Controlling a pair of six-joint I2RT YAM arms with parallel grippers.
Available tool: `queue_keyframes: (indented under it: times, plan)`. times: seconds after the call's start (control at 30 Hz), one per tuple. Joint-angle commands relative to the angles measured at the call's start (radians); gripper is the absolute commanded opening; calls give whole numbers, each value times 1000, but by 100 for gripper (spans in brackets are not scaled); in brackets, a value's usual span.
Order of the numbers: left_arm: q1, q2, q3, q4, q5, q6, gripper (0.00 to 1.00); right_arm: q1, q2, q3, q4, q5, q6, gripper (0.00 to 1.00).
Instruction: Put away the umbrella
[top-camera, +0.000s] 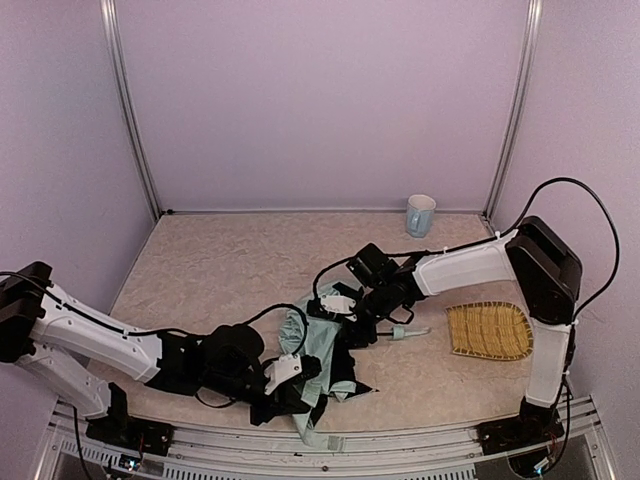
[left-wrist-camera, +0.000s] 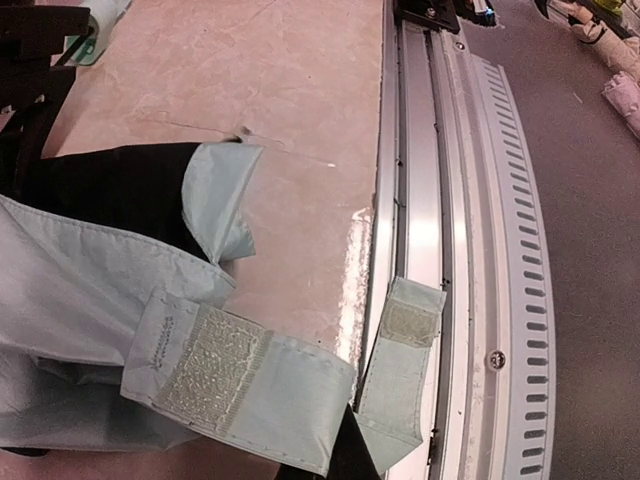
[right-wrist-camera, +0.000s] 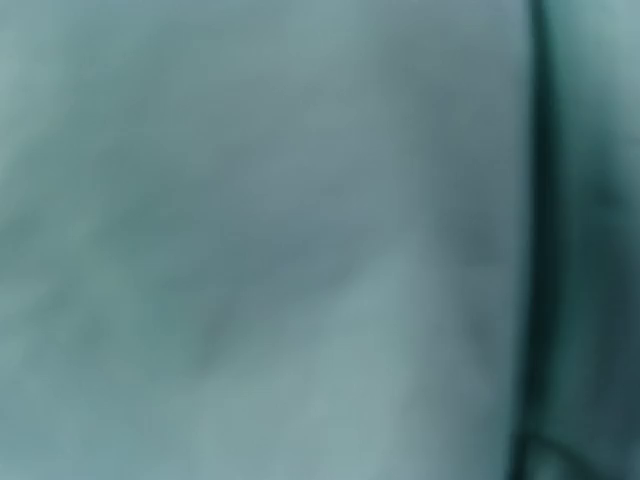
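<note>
The umbrella (top-camera: 318, 350) lies half collapsed in the middle of the table, a heap of pale mint fabric and black lining. Its small mint handle (top-camera: 405, 333) sticks out to the right. My left gripper (top-camera: 290, 372) is down at the near end of the heap and shut on the fabric. The left wrist view shows the umbrella's velcro strap (left-wrist-camera: 250, 375) curling round a dark fingertip, with a second tab (left-wrist-camera: 405, 350) hanging over the table edge. My right gripper (top-camera: 335, 303) is pressed into the far side of the canopy. Blurred mint cloth (right-wrist-camera: 300, 250) fills the right wrist view and hides its fingers.
A pale blue mug (top-camera: 420, 215) stands at the back wall, right of centre. A woven yellow straw mat (top-camera: 488, 330) lies at the right, just beyond the handle. The metal rail (left-wrist-camera: 450, 200) runs along the table's near edge, right under the strap.
</note>
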Motion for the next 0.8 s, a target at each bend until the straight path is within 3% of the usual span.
queue_keyframes:
  times: [0.0,0.13,0.4,0.57,0.77]
  plan:
    - [-19,-61,-8,-57,57,13,0,-13,104,-23,-47,197,8,34]
    - [-15,-82,-29,-60,22,11,0,-15,80,-26,-44,215,16,0]
    - [110,-73,-62,48,-89,67,0,-69,-224,-75,147,144,128,0]
    - [204,19,-3,145,-74,173,0,-84,-452,-174,315,90,124,0]
    - [337,145,134,234,-79,312,0,-82,-633,-238,267,83,52,0]
